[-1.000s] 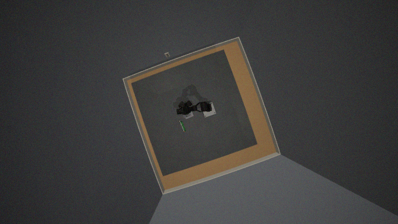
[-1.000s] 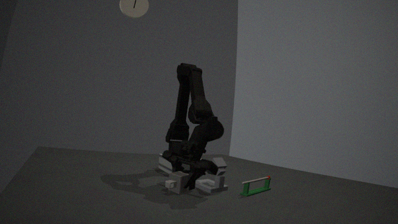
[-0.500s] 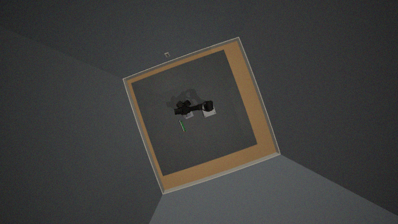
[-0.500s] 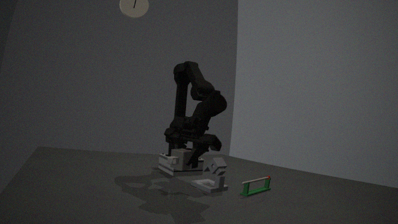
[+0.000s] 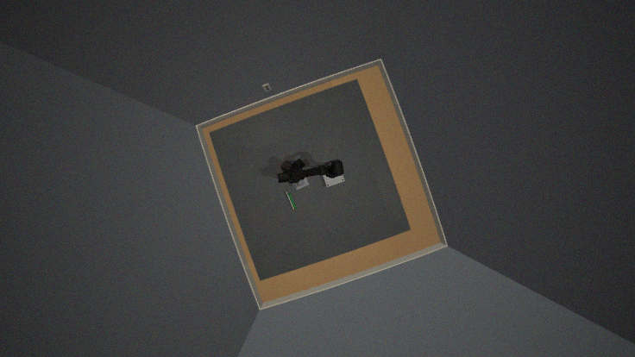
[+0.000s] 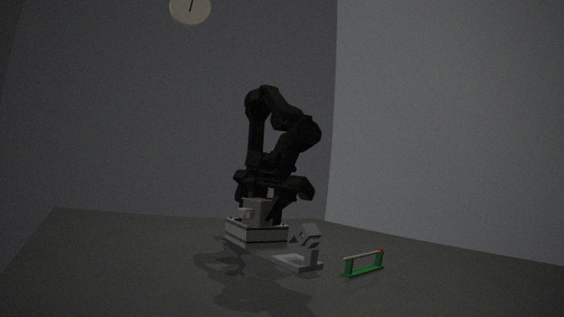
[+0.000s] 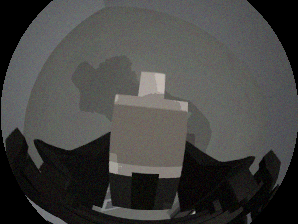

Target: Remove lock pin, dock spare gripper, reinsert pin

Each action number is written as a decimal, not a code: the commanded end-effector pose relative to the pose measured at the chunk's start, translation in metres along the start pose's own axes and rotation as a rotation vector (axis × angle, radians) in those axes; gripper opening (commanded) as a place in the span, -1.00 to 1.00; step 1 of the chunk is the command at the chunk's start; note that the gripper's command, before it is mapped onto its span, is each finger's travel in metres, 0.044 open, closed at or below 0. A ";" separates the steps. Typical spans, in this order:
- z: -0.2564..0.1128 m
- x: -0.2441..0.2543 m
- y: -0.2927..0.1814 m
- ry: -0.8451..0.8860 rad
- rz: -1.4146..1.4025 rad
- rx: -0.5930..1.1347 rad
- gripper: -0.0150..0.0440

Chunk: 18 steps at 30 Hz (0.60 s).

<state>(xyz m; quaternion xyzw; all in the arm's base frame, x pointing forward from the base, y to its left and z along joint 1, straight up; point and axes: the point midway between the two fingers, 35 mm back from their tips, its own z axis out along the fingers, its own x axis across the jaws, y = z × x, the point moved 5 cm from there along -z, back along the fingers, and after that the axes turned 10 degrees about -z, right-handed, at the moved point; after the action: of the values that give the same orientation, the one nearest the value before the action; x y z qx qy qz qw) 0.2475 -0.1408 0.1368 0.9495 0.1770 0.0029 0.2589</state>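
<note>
My gripper (image 6: 256,214) (image 7: 146,134) is shut on the spare gripper, a grey-beige block (image 6: 258,208) (image 7: 148,132) with a paler spigot (image 6: 244,213) (image 7: 152,84) sticking out of one end. It is held in the air, the spigot pointing left in the exterior view. The mount (image 6: 290,263) (image 5: 303,184) stands to its right and lower, with a tilted grey socket (image 6: 309,233) on a short post. The socket looks empty. The pale lock pin (image 6: 360,255) with a red end lies across the two posts of a green rack (image 6: 365,270) (image 5: 292,202), apart from the mount.
A white box (image 6: 266,236) (image 5: 334,180) with dark stripes sits at the arm's base, behind the held block in the exterior view. The dark mat (image 5: 337,222) covers much of a wooden-coloured surface (image 5: 392,146) with a raised pale rim. A round clock (image 6: 190,11) hangs on the wall.
</note>
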 end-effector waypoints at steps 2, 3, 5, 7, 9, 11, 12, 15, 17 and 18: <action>0.000 0.000 0.000 0.000 -0.004 0.000 -0.49; -0.001 0.000 -0.001 0.001 -0.017 0.006 -0.49; -0.003 0.001 -0.004 0.005 -0.064 0.026 -0.49; -0.005 0.002 -0.007 0.009 -0.115 0.048 -0.49; -0.007 0.002 -0.010 0.015 -0.167 0.070 -0.49; -0.010 0.003 -0.013 0.021 -0.218 0.092 -0.49; -0.011 0.003 -0.015 0.024 -0.243 0.103 -0.49; -0.015 0.004 -0.019 0.034 -0.319 0.136 -0.49; -0.017 0.004 -0.022 0.042 -0.370 0.158 -0.49; -0.019 0.004 -0.024 0.046 -0.395 0.169 -0.49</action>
<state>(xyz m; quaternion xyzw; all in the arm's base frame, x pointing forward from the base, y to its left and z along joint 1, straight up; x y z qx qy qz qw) 0.2391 -0.1153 0.1346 0.9250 0.3321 -0.0416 0.1802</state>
